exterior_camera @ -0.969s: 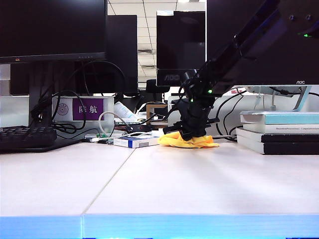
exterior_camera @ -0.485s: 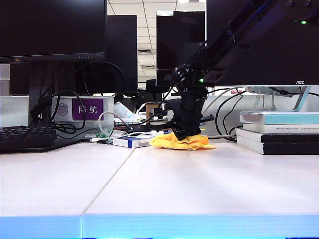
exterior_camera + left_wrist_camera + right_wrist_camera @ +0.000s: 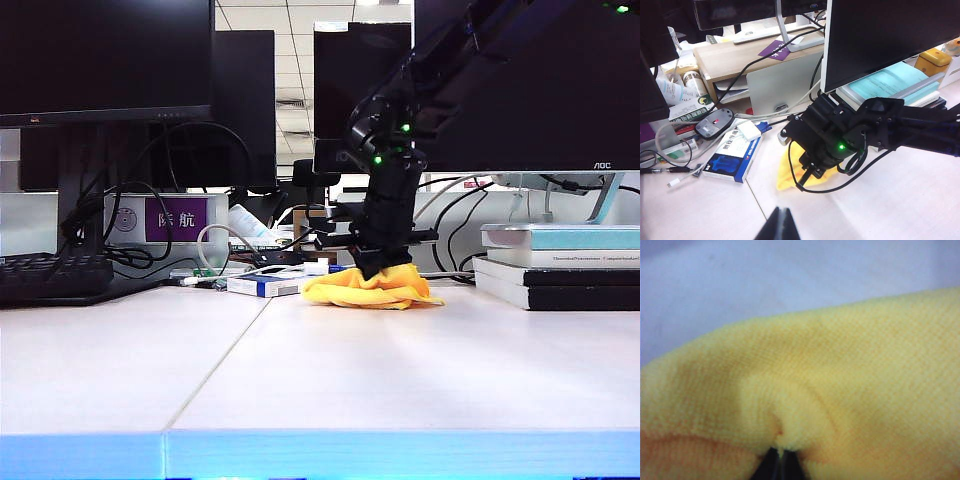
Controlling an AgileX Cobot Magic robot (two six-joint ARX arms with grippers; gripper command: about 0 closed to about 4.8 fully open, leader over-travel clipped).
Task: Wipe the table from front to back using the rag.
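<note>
Rag work appears still under way: the soft yellow-orange microfibre rag (image 3: 373, 288) lies bunched at the back of the wide, pale whitish-grey laminate tabletop (image 3: 330, 380), just short of the clutter of cables and monitor stands, with the small white-and-blue box (image 3: 263, 285) just beside it on the left of the exterior view and a stack of dark and teal books (image 3: 560, 267) well to its right. The right end effector (image 3: 780, 456) stands nearly upright over the cloth, its black fingertips pressed together and pinching a raised fold of the yellow pile, as the right wrist view shows close up. The left end effector (image 3: 779, 226) hangs off to the side, above bare tabletop; only a dark tip of it shows in the left wrist view, and it is closed. That same view looks across at the right arm bent over the rag, a grey computer mouse (image 3: 714, 122) lying beyond the box. Judging by how the cloth has shifted, the back-to-front stroke on this strip is still under way, with a broad expanse of tabletop nearer the light blue front edge (image 3: 320, 455) lying ahead of it; what may follow is letting go of the rag or another pass alongside the seam, which the pictures cannot settle.
</note>
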